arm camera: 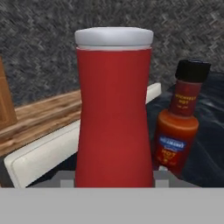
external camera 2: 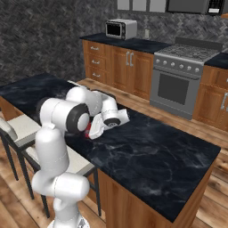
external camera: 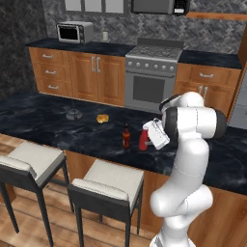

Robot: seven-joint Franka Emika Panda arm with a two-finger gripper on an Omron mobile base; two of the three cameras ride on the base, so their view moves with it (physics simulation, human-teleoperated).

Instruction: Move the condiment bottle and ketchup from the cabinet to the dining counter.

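Dining counter (external camera: pixel 58 125), ketchup (arm camera: pixel 113 118) between fingers (arm camera: pixel 161 176) (upright)

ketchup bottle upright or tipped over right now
Upright. The ketchup bottle stands with its pale top uppermost on the dining counter, beside the condiment bottle, which is upright too.

You see a smooth, matt red plastic ketchup bottle (arm camera: pixel 113 118) with a pale, slightly glossy cap. Beside it, the condiment bottle (arm camera: pixel 178 131) looks like glossy glass with a matt black cap and paper label. The dining counter (external camera: pixel 43 120) is polished black marble on a warm wooden base.
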